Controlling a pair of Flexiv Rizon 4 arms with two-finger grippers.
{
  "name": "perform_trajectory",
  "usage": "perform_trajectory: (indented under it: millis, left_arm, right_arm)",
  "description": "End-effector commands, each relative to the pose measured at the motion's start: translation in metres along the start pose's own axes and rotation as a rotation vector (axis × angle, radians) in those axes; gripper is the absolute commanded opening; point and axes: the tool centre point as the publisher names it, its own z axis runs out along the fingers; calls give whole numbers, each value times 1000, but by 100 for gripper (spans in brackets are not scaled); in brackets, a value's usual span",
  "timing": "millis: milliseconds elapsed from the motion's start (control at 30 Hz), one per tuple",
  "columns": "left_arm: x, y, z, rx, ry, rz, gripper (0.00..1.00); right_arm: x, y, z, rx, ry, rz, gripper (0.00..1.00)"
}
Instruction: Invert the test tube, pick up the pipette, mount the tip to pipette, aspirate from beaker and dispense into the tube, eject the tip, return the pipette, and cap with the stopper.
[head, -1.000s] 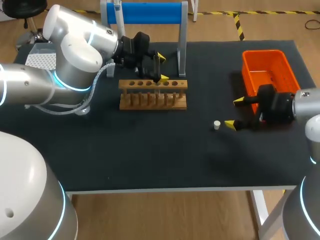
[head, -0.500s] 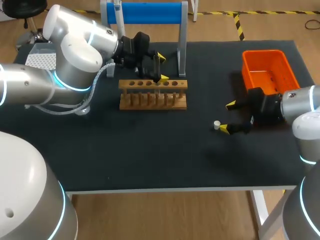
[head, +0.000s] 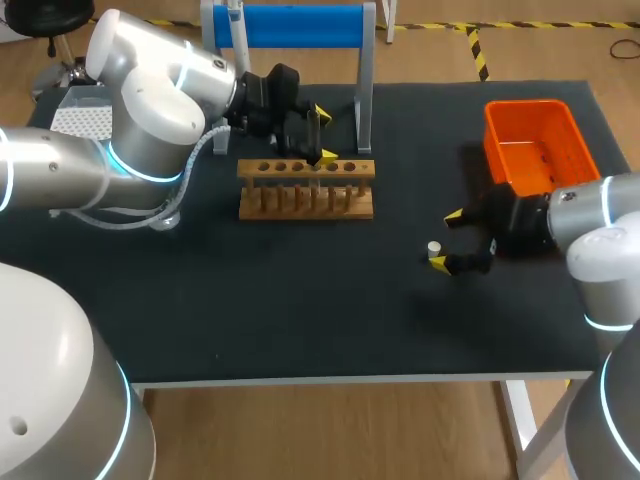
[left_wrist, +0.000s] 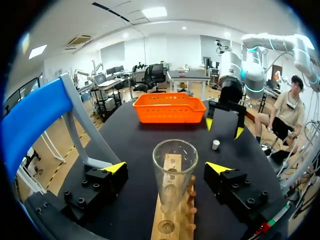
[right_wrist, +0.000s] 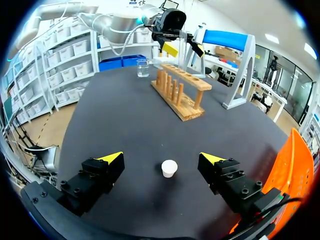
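A clear glass test tube (left_wrist: 174, 170) stands mouth up in the wooden rack (left_wrist: 172, 220) (head: 305, 188). My left gripper (left_wrist: 167, 167) (head: 318, 135) is open, one finger on each side of the tube and neither touching it. A small white stopper (right_wrist: 169, 168) (head: 434, 248) lies on the black table. My right gripper (right_wrist: 161, 158) (head: 445, 240) is low over the table, open, with the stopper between its fingers and clear of both. The beaker (right_wrist: 143, 67) stands beyond the rack's far end, near my left arm.
An orange bin (head: 535, 140) sits at the back right, just behind my right gripper. A blue-topped stand (head: 290, 25) rises behind the rack. A white perforated box (head: 80, 118) is at the far left behind my left arm.
My right gripper has come down toward the table and a little left until its open fingers came to either side of the stopper. The left arm and the tube have not moved.
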Motion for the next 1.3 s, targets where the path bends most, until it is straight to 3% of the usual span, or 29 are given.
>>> perform_trajectory:
  millis: [33,300,500,600,700,800,1033,1300]
  left_arm:
    - [-1,0,0,-1,4,-1,100]
    - [-1,0,0,-1,4,-1,100]
    - [-1,0,0,-1,4,-1,100]
    - [-1,0,0,-1,4,-1,100]
    - [-1,0,0,-1,4,-1,100]
    - [-1,0,0,-1,4,-1,100]
    - [-1,0,0,-1,4,-1,100]
    - [-1,0,0,-1,4,-1,100]
  right_arm:
    - [-1,-2,5,14,0,3,100]
    - [-3,-6,9,29,-5,13,100]
    - [-4,-8,14,39,-2,17,91]
    - [-4,-9,16,45,-1,19,82]
    - [-5,-10,17,50,1,22,80]
    - [-5,-11,19,54,3,24,69]
    - [-5,-12,22,62,8,26,68]
    - [-6,-13,26,68,10,32,60]
